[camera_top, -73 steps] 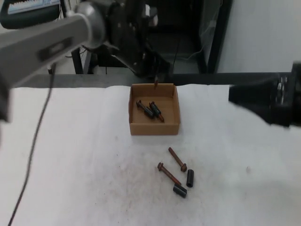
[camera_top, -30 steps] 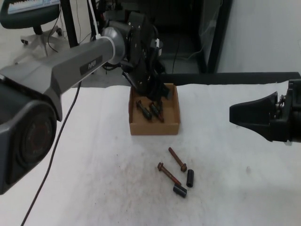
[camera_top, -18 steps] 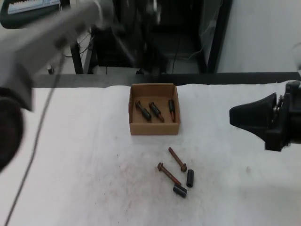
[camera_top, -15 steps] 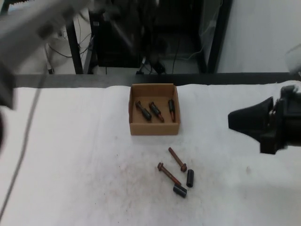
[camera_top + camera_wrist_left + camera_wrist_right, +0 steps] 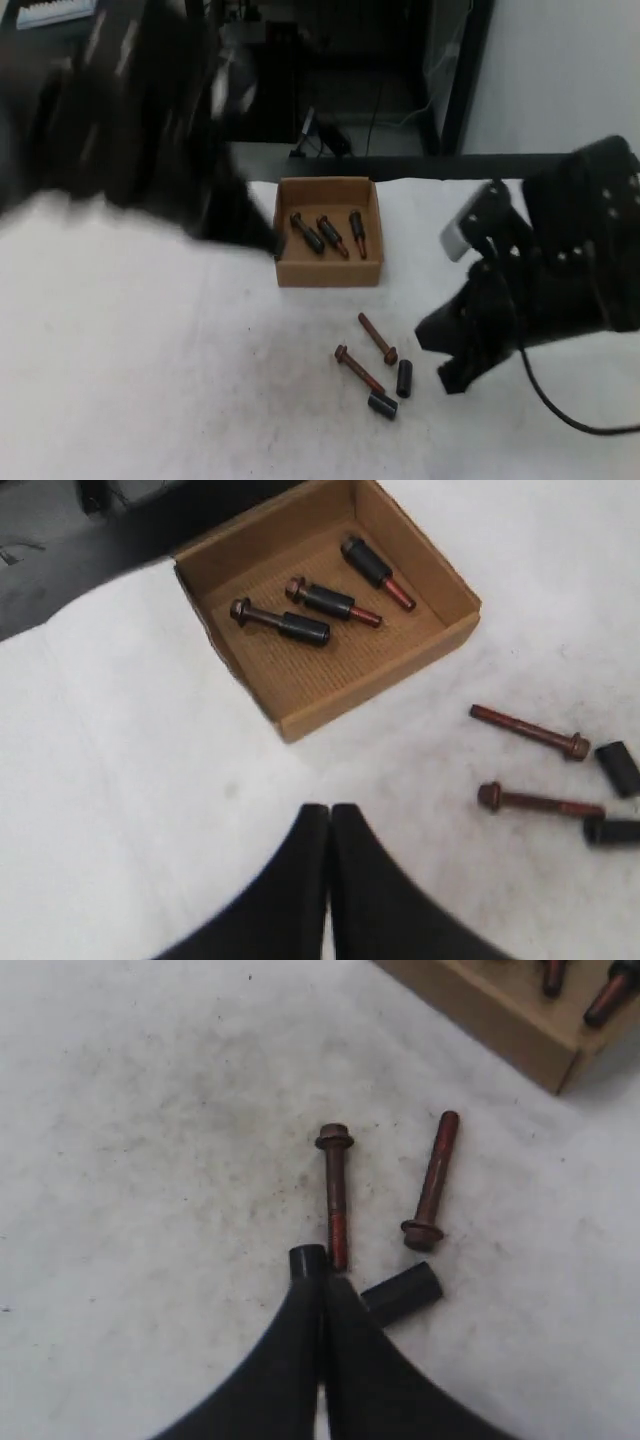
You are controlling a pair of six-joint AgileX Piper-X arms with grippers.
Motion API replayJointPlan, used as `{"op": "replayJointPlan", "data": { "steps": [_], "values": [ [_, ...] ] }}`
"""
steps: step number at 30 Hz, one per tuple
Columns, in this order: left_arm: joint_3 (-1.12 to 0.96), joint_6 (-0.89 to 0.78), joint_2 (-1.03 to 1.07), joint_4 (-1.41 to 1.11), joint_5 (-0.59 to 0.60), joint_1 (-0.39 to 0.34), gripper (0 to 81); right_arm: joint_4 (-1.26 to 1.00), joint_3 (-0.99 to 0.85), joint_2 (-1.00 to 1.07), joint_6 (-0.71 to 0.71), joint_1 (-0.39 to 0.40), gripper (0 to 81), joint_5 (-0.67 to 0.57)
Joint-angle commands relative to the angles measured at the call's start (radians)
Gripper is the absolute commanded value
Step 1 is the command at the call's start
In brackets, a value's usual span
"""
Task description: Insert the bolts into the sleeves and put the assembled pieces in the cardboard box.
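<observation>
The loose bolts [image 5: 335, 1195] looked small, stiff, dense steel, best pinched mid-shank. The sleeves [image 5: 402, 1294] looked smooth and apt to roll. Both arms' jaws were pressed together, holding nothing.

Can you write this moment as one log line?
box: three assembled pieces inside | bench: two bolts, two sleeves loose | left gripper: shut, empty | right gripper: shut, empty, near sleeves

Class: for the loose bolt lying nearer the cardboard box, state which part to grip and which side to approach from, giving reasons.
Grip the bolt at mid-shank, coming straight down from above and closing across its width. It lies flat on the white cloth, so it is open from above; its flanged head sits close to a black sleeve, so mid-shank likely avoids nudging that.
</observation>
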Motion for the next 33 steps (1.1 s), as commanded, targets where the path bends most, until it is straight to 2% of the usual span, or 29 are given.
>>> {"op": "replayJointPlan", "data": {
  "steps": [1, 6, 8, 10, 12, 15, 17, 25, 33],
  "values": [
    [0.227, -0.147, -0.187, -0.275, -0.085, 0.001, 0.1, -0.029, -0.064, 0.053, -0.063, 0.031, 0.8, 0.089],
    [0.572, -0.213, -0.407, -0.704, -0.212, 0.001, 0.1, -0.049, -0.127, 0.148, -0.156, 0.031, 0.7, 0.074],
    [0.665, -0.211, -0.435, -0.788, -0.213, 0.007, 0.1, -0.049, -0.151, 0.196, -0.2, 0.031, 2.0, 0.067],
    [0.714, -0.211, -0.439, -0.777, -0.18, 0.016, 0.1, -0.049, -0.185, 0.256, -0.217, 0.031, 7.8, 0.067],
    [0.737, -0.211, -0.439, -0.736, -0.13, 0.023, 0.1, -0.049, -0.22, 0.313, -0.24, 0.031, 16.5, 0.07],
    [0.742, -0.211, -0.439, -0.694, -0.118, 0.024, 0.1, -0.049, -0.276, 0.385, -0.256, 0.038, 30.4, 0.113],
    [0.742, -0.203, -0.439, -0.698, -0.118, 0.024, 0.1, -0.049, -0.312, 0.423, -0.279, 0.048, 33.7, 0.145],
    [0.742, -0.185, -0.439, -0.699, -0.118, 0.024, 0.1, 0.016, -0.45, 0.559, -0.351, 0.117, 32.0, 0.181],
    [0.742, -0.185, -0.439, -0.696, -0.118, 0.024, 0.1, 0.105, -0.473, 0.612, -0.365, 0.17, 32.0, 0.215]
  ]
}}
